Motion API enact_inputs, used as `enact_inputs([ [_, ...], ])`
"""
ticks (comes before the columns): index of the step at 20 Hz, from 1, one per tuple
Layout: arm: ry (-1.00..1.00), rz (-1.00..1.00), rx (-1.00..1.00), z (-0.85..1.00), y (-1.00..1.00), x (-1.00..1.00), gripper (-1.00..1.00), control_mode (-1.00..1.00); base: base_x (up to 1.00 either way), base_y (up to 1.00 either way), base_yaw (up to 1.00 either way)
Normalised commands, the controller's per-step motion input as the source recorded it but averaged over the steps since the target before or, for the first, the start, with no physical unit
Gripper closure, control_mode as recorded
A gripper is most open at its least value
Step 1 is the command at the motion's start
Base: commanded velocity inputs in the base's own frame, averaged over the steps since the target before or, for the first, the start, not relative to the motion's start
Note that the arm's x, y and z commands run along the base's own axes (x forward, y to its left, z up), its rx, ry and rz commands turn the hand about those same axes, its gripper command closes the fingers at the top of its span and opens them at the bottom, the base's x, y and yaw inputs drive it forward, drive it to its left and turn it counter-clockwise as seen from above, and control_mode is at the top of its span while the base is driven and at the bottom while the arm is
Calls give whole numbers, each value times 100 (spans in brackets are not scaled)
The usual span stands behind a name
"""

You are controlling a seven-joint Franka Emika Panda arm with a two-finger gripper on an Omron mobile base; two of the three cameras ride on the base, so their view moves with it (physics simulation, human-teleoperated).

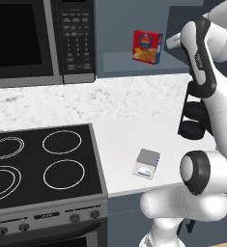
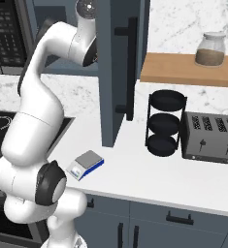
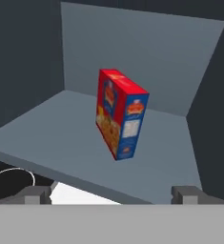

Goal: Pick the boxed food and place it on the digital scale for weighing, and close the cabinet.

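Observation:
The boxed food [image 1: 147, 47] is a small red carton that stands on the inner shelf [image 3: 61, 138] of the cabinet [image 1: 120, 29], slightly turned, with its picture side to the left in the hand view [image 3: 119, 114]. The cabinet door [image 2: 116, 72] stands open, edge-on, with its long black bar handle [image 2: 131, 68]. My gripper [image 3: 111, 194] is open in front of the shelf edge, a short way from the box, and holds nothing. The digital scale [image 1: 147, 163] lies bare on the white counter below [image 2: 86, 164], near the front edge.
A black microwave [image 1: 37, 38] hangs left of the cabinet over the stove [image 1: 42, 164]. Right of the open door stand a black three-tier rack [image 2: 165, 123] and a toaster [image 2: 210, 138]. A jar [image 2: 210, 48] sits on a wooden shelf [image 2: 183, 68].

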Motion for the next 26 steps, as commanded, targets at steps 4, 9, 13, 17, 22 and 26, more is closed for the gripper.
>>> enact_inputs([
  [4,-2,2,0,-11,1,59,-100,-100,0,0,0],
  [9,0,0,0,-1,0,65,-100,-100,0,0,0],
  [13,0,0,2,0,0,67,-100,-100,0,0,0],
  [17,0,2,2,0,0,55,-100,-100,0,0,0],
  [22,0,3,0,0,0,44,-100,-100,0,0,0],
  [26,0,2,0,0,0,30,-100,-100,0,0,0],
])
